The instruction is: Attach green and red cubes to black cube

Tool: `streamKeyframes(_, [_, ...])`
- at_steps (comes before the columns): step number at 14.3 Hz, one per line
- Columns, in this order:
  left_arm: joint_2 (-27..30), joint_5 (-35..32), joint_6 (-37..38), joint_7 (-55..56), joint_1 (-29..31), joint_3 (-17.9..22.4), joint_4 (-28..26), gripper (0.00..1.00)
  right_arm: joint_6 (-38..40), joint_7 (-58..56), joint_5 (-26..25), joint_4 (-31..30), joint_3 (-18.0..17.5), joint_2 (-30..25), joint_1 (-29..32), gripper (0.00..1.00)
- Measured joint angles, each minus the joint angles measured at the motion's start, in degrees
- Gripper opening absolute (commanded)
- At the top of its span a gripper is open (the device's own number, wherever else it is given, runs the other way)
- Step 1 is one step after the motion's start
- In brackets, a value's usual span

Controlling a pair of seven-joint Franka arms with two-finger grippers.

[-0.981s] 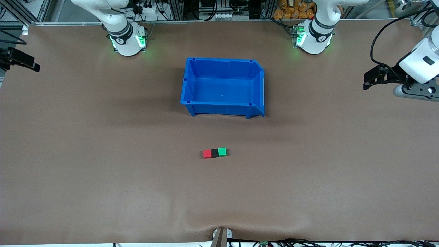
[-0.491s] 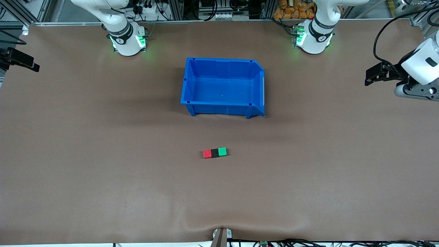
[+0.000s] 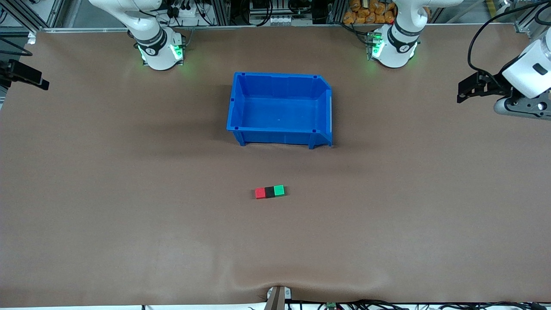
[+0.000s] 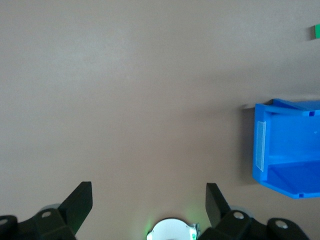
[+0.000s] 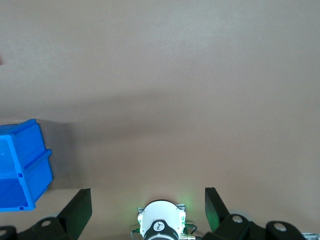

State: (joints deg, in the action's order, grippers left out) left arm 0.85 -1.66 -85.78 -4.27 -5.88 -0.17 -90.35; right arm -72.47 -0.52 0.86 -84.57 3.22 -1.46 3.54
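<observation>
The front camera is looking down from high across the table, facing both arm bases. Each wrist camera is gazing from well above onto bare tabletop, all three sharing the blue bin.

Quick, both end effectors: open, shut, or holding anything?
Left end effector: open, holding nothing.
Right end effector: open, holding nothing.

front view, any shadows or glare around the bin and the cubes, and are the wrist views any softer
Front view: the blue bin casts a soft shadow toward the camera; the red cube, black cube and green cube show sharp, no glare. Left wrist view: even light, fingers dark. Right wrist view: a broad faint shadow band on the table.
</observation>
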Motion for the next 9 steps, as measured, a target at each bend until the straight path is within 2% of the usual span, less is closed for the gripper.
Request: streamKeyframes(9, [0.3, 0.0, -2.4, 1.9, 0.0, 0.1, -1.3, 1.0, 0.0, 0.0, 0.0, 0.0, 0.1, 0.0, 0.0, 1.0])
